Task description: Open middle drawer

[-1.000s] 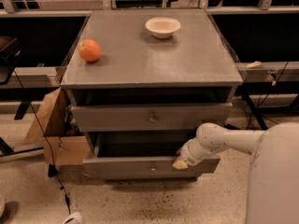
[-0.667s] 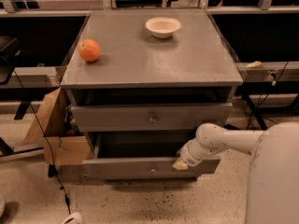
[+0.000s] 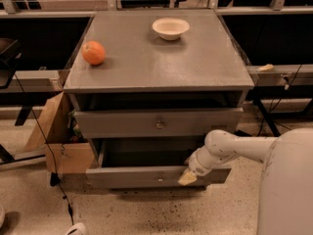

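Contact is on the front lip of the middle drawer (image 3: 127, 178), already pulled out: the gripper (image 3: 188, 176) sits just right of its 1 knob (image 3: 160, 177), likely hooked for pulling. Claw spread: cannot tell.

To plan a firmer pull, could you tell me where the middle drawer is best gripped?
Grip the round knob at the centre of the middle drawer's flat front, coming straight from the front; nothing else protrudes. The hand sits at the front's top edge, right of it.
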Robot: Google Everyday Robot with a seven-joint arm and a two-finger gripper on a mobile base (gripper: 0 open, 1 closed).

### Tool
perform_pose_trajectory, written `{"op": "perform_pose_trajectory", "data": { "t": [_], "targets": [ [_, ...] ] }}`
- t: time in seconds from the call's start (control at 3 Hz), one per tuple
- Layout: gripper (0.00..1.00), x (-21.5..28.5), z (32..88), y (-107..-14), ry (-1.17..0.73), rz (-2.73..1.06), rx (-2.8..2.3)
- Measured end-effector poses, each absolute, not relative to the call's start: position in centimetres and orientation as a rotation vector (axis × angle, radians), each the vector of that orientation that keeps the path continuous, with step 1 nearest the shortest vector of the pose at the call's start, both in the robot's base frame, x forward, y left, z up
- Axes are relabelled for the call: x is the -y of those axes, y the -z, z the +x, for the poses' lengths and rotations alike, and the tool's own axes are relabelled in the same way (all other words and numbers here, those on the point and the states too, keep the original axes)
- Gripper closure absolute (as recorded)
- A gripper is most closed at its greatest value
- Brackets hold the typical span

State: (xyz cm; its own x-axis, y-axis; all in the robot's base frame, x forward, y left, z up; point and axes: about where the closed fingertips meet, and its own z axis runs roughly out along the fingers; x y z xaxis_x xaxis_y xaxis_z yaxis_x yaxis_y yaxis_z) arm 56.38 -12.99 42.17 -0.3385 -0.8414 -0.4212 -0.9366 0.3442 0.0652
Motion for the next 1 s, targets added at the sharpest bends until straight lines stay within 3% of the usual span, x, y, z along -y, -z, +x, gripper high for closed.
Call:
{"op": "perform_pose_trajectory", "data": {
  "t": [0.33, 0.67, 1.0],
  "targets": [
    [0.0, 13.0, 56.4, -42.3, -0.428, -1.58, -2.299],
    [0.0, 13.1, 54.4, -41.2, -0.458, -1.603, -2.315],
    [0.27, 13.2, 54.0, -41.1, -0.462, -1.606, -2.321]
  ]
}}
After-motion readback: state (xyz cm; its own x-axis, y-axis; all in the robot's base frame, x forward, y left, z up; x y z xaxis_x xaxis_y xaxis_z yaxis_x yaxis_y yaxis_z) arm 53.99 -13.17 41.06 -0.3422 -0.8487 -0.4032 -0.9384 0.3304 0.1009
